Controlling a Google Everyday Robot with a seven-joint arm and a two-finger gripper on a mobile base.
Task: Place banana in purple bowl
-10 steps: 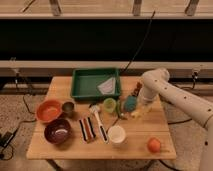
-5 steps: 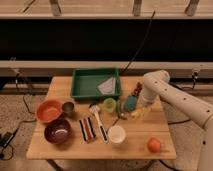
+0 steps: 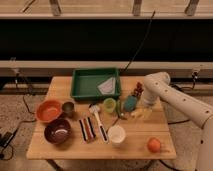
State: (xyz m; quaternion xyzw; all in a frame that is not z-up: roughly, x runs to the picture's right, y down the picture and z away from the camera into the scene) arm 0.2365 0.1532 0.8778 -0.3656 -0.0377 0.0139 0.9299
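The banana (image 3: 139, 114), small and pale yellow, lies on the wooden table (image 3: 75, 149) right of centre. My gripper (image 3: 143, 107) hangs at the end of the white arm (image 3: 172, 97), lowered right over the banana, open, with its tips at the fruit. The purple bowl (image 3: 57, 131) sits near the front left corner with nothing in it, far to the left of the gripper.
An orange-red bowl (image 3: 48, 110) and a small dark cup (image 3: 68, 108) stand behind the purple bowl. A green tray (image 3: 80, 89) is at the back. A white cup (image 3: 116, 135), a green cup (image 3: 109, 105), a teal object (image 3: 130, 104), utensils (image 3: 88, 129) and an orange (image 3: 154, 145) are scattered around.
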